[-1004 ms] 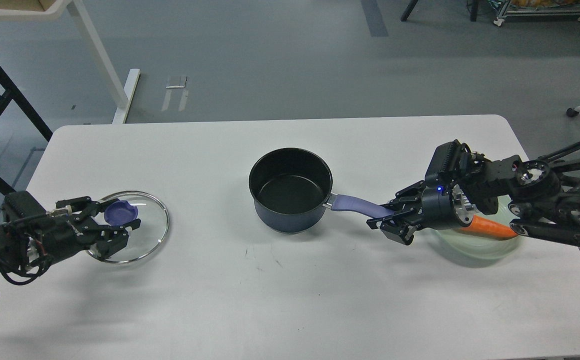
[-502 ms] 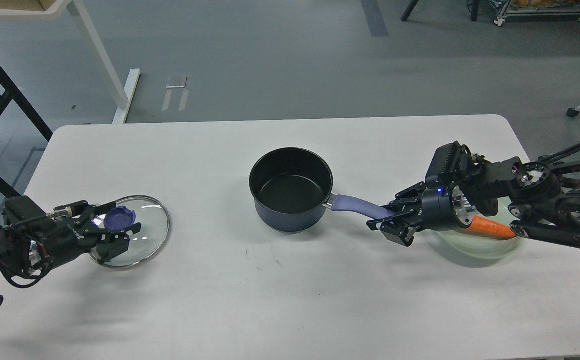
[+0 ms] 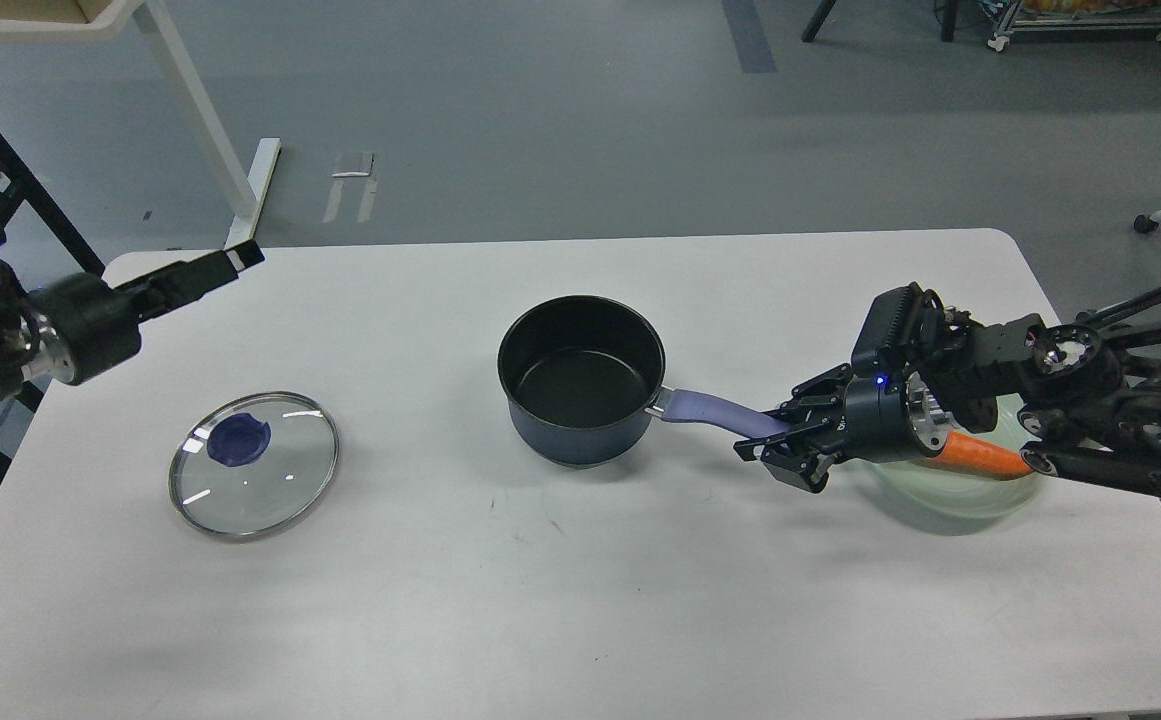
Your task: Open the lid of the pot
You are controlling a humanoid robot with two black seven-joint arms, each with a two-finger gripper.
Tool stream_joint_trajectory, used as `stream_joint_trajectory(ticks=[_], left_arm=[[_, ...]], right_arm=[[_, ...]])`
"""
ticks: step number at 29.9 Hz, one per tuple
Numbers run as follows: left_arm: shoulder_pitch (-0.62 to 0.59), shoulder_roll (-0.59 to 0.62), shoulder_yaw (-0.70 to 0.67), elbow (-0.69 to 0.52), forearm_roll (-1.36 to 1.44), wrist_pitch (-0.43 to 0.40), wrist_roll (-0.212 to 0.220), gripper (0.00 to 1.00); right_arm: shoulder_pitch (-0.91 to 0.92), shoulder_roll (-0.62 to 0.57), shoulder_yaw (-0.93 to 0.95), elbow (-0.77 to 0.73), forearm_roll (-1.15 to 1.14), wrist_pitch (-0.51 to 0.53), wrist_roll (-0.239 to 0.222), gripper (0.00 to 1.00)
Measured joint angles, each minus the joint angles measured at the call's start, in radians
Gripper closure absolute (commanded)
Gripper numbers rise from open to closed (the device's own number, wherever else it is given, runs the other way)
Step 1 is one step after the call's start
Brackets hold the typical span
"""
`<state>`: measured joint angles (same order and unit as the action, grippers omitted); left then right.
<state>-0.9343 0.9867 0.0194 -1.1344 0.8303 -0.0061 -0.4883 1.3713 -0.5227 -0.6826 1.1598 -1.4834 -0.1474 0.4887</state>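
surface: white surface (image 3: pixel 580 600) with rounded corners, fills the lower two thirds of the head view; a few faint dark scuffs near the middle front.
room: grey floor (image 3: pixel 580 130) behind; white desk leg (image 3: pixel 202 120) top left, black frame (image 3: pixel 0 170) at the left edge, a caster and cart legs top right.
pot: dark pot (image 3: pixel 581 378), uncovered and empty, stands mid-surface; purple handle (image 3: pixel 720 412) points right.
lid: glass lid (image 3: pixel 254 464) with metal rim and purple knob (image 3: pixel 238 441) lies flat on the surface, well apart from the pot on its left, nothing touching it.
right end effector: right end effector (image 3: pixel 775 445) clenched on the outer tip of the purple handle.
left end effector: left end effector (image 3: pixel 225 262) is raised over the rear-left corner, well clear of the lid; seen edge-on as one thin dark bar with a pale tip, so I can't tell if it's released or clenched.
plate: pale green plate (image 3: pixel 950 495) at right, mostly under the right arm; orange carrot (image 3: pixel 985 454) on it, its left end hidden by the wrist.
cut off: both arms run out of frame at the sides; the surface's front edge is cropped.
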Motion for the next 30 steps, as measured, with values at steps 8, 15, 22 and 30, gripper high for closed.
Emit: stream_joint_trajectory(ticks=[8,15,22,30], left_arm=[[-0.021,-0.128,-0.015,0.077,-0.623,-0.109,0.0,0.01],[0.019,-0.336,-0.143,0.32,-0.825,-0.223,0.0,0.01],[0.026,-0.387,-0.183,0.391,-0.838,-0.322,0.0,0.01],[0.03,-0.388,-0.185,0.392,-0.837,-0.339,-0.001,0.01]], right_arm=[[-0.001,0.003,0.0,-0.002,0.0,0.0,0.0,0.59],[-0.002,0.004,0.0,-0.001,0.002,-0.001,0.0,0.43],[0.005,-0.016,0.001,0.013,0.032,0.0,0.0,0.01],[0.095,-0.179,0.065,0.136,0.173,0.002,0.0,0.01]])
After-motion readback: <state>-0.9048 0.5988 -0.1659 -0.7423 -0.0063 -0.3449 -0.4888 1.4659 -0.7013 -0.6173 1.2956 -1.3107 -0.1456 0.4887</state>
